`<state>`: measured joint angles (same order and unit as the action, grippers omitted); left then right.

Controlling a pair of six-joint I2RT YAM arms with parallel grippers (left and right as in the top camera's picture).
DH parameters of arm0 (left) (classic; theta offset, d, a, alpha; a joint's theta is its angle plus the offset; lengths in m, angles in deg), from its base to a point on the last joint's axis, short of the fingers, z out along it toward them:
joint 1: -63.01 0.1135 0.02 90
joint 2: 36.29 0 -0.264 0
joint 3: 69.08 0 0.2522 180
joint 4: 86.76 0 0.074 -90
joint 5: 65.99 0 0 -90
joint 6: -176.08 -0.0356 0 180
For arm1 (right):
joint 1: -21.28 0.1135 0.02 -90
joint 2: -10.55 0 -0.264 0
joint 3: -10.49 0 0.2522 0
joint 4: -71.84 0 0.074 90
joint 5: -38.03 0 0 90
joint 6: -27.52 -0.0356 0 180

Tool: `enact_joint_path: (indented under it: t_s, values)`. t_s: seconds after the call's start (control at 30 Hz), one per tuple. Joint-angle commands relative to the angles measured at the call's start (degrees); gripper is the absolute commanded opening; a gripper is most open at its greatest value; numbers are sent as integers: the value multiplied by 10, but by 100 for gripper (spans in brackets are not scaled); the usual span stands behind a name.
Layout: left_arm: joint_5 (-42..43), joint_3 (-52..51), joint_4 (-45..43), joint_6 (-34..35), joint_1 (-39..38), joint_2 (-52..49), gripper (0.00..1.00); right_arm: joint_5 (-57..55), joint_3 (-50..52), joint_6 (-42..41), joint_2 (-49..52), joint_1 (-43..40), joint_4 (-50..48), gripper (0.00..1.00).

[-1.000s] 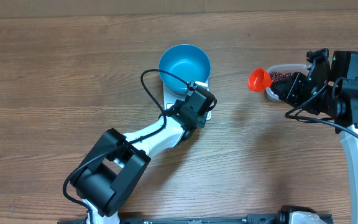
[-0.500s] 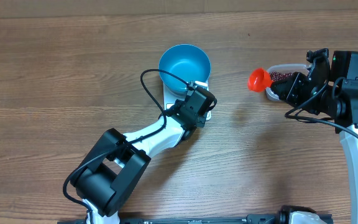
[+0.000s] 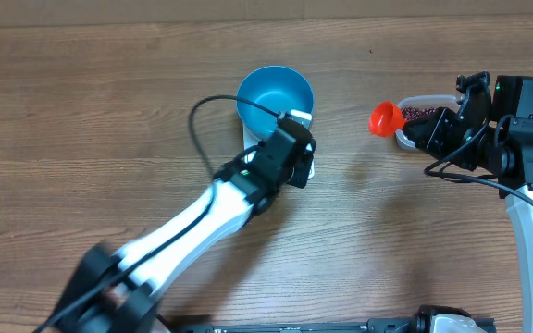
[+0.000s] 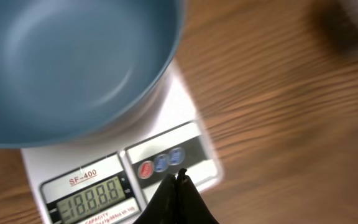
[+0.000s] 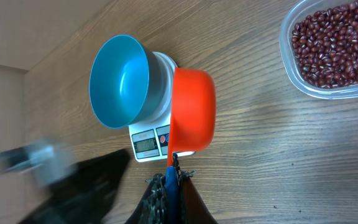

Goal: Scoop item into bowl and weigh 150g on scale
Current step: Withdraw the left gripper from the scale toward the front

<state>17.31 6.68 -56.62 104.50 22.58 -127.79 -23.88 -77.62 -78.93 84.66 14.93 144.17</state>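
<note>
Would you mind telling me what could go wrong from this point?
The left fingers, shut well above the buttons of the scale, might shove it and shift the bowl on it. The orange scoop, pinched by its thin handle in the right fingers, could twist and spill beans in transit.

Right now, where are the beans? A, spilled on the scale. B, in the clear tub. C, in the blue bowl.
B: the beans fill the clear tub, while the blue bowl on the scale shows only its bare inside.
</note>
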Motion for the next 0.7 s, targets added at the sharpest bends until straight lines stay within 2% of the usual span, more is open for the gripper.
enact_joint_path:
  t_s: [0.0,0.23,0.57,0.6,0.63,0.67]
  values:
    - [53,19,24,-13,-2,83,4,-2,-13,5,-14,-3,-1,4]
    - [48,19,84,-50,0,191,6,-2,-13,5,-14,-3,-2,4]
    - [49,19,130,-60,0,229,37,-2,-13,5,-14,-3,-1,4]
    - [48,19,137,-60,0,228,47,-2,-13,5,-14,-3,-2,4]
    - [49,19,150,-60,0,227,61,-2,-13,5,-14,-3,-2,4]
    - [49,19,162,-60,0,226,99,-2,-13,5,-14,-3,-3,4]
